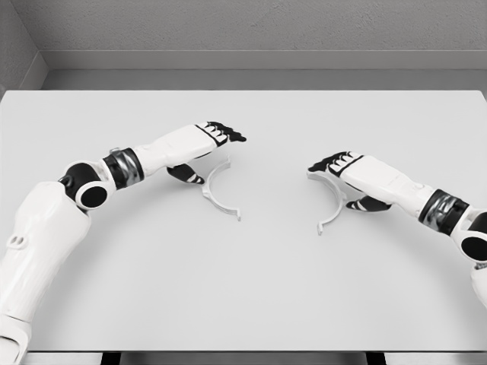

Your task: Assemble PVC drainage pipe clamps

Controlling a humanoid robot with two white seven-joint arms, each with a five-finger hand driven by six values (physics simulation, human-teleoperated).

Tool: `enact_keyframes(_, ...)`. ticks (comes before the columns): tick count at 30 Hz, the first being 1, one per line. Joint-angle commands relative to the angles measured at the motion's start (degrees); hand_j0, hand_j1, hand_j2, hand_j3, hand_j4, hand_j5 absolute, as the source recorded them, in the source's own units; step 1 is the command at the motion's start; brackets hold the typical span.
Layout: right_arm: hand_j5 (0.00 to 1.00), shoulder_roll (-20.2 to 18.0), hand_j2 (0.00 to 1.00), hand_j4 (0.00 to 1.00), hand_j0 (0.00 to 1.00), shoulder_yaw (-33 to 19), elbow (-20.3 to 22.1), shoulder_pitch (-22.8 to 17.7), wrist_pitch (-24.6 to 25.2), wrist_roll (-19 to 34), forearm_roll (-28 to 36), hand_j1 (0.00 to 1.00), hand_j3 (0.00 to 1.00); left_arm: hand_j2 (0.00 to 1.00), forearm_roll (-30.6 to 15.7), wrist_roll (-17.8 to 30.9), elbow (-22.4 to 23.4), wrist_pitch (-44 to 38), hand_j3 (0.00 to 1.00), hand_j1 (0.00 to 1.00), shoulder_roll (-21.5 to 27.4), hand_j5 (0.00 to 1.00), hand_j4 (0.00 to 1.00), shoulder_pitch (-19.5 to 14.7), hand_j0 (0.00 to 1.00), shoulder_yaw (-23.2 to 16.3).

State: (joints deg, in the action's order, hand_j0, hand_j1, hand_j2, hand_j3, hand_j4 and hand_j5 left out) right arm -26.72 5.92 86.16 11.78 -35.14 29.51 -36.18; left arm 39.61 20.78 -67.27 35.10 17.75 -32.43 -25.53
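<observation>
Setting: A white table (243,289) fills the head view, with a grey wall (251,26) running across the far side and a darker strip of floor between the two.

Left arm: The white arm (46,228) enters at the lower left and bends at a black-and-grey elbow joint, its forearm reaching toward the middle of the table.

Left hand: The left hand (211,137) sits palm down just left of centre, its black fingers (228,134) stretched forward and lying close together, clamped on nothing. The thumb (185,175) hangs below the palm, near the upper end of the clamp piece beneath it; whether it touches the piece cannot be told.

Left clamp half: A thin white C-shaped clamp half (217,195) lies flat on the table under and just right of the left hand, its open side facing right, its lower end finishing in a small tab nearer the viewer.

Right arm: The second white arm (437,205) comes in from the right edge, forearm angled toward the centre.

Right hand: The right hand (338,163) rests palm down, dark fingertips (319,165) pointing left and held loosely together, gripping nothing. Its thumb (369,204) dips toward the table beside the second piece.

Right clamp half: A matching white clamp half (335,207) lies partly under the right hand, curving down to a tab at its near end, its open side facing left.

Spacing: The two halves lie well apart, bare table between them.
</observation>
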Motion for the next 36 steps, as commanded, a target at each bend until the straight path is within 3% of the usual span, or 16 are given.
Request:
enact_keyframes(1, 0.92, 0.0, 0.92, 0.92, 0.92, 0.0, -0.8, 0.0, 0.1, 0.0, 0.2, 0.92, 0.92, 1.0, -0.4, 0.0, -0.1, -0.1, 1.0, 1.0, -0.1, 1.0, 1.0, 0.0, 1.0, 0.0)
enact_keyframes(36, 0.92, 2.9, 0.92, 0.92, 0.92, 2.8, -1.5, 2.3, 0.1, 0.0, 0.2, 0.92, 0.92, 1.0, 0.4, 0.0, 0.0, -0.1, 1.0, 1.0, -1.3, 1.0, 1.0, -0.3, 1.0, -0.7)
